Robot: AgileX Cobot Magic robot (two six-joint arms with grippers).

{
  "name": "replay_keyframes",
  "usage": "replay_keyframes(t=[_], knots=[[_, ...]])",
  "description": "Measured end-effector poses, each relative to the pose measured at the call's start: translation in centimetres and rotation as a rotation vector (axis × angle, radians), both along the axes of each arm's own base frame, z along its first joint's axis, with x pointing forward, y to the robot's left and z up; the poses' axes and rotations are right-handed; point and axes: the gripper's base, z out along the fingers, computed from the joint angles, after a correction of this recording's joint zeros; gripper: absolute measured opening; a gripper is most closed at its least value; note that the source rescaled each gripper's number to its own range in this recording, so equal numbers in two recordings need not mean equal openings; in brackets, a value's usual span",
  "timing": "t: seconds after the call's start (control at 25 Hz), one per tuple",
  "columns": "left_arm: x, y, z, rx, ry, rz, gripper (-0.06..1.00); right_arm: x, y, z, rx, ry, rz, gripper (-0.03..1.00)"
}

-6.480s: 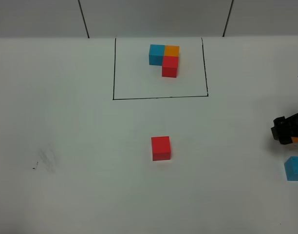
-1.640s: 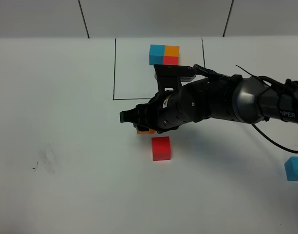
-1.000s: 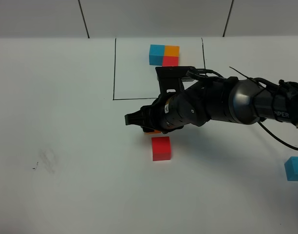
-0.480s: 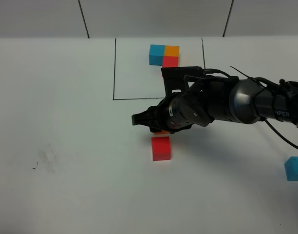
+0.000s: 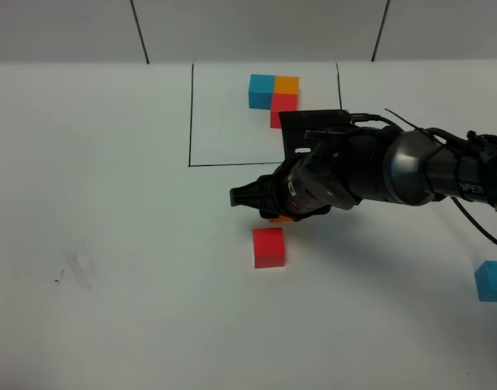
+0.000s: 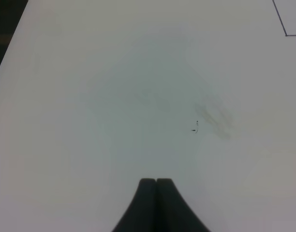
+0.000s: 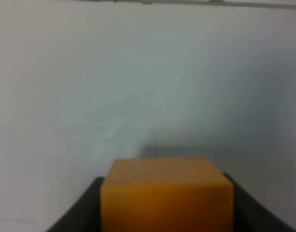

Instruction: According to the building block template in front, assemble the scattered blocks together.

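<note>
Count: six cubes, two of each colour, and two end effectors

- Template point(image 5: 273, 91): blue, orange and red cubes packed in an L at the far side of a black drawn frame point(image 5: 190, 122) on the table point(image 5: 110, 203). The arm covers part of its red cube
- Loose set: red cube point(image 5: 268, 247) on the table in front of the frame; blue cube point(image 5: 492, 281) well apart at the right edge, cut off by the picture; orange cube point(image 7: 166, 193) clamped in the right end effector point(image 5: 269, 205), between the frame's near line and the red cube

Views: from above the orange cube is only a sliver under the arm; the right wrist view shows it large, cut off at the bottom, matte, a dark finger at each side. Whether it touches the table I cannot tell

Left end effector point(image 6: 156, 182): seen in its wrist view only, fingers together, over bare table near a grey smudge point(image 6: 213, 118)
</note>
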Motion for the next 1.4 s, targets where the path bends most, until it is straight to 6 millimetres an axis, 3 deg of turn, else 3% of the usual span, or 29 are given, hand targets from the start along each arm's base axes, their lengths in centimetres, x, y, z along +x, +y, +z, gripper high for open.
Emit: replay_keyframes(t=[1.4], knots=[[0.0,0.0,0.0,0.0,0.0,0.0,0.0,-0.5,1.2,-0.9,0.026,-0.002,0.025,0.45]])
